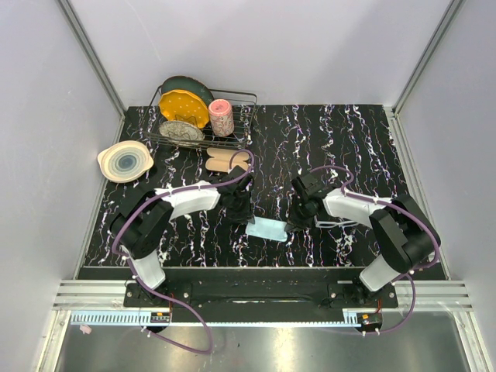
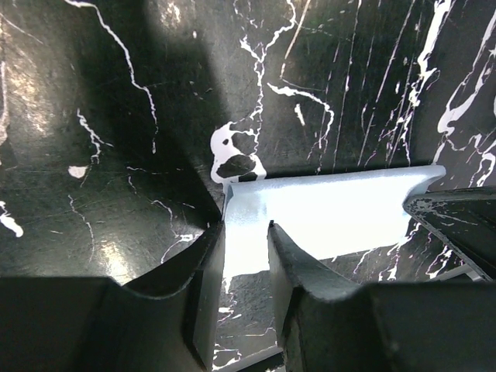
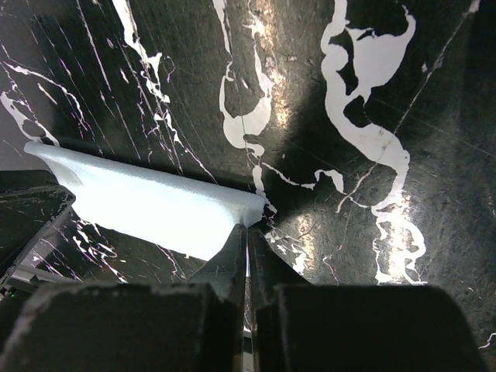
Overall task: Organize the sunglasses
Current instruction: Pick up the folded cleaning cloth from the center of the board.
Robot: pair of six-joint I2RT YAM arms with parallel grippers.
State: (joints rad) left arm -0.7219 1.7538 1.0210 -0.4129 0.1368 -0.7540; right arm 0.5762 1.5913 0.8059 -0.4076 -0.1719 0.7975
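**Two hands on one cloth, sunglasses off to the side**

Both hands meet at the light-blue cloth (image 1: 267, 229), low in the middle of the top view. The right hand (image 3: 248, 230) is pressed together on the cloth's corner. The left hand (image 2: 246, 230) has its fingers slightly parted with the opposite corner between them, and I cannot tell whether they bite.

The step looks like lifting or folding the cloth. Doing it well means a firm left grip first, then both corners rising level.

The sunglasses (image 1: 341, 224) lie on the surface (image 1: 372, 147) just right of the cloth, partly under the right arm, so a wide sweep could knock them. The dish rack (image 1: 246, 116), bowl (image 1: 124, 161) and two tan pieces (image 1: 229, 160) sit well apart at the upper left.
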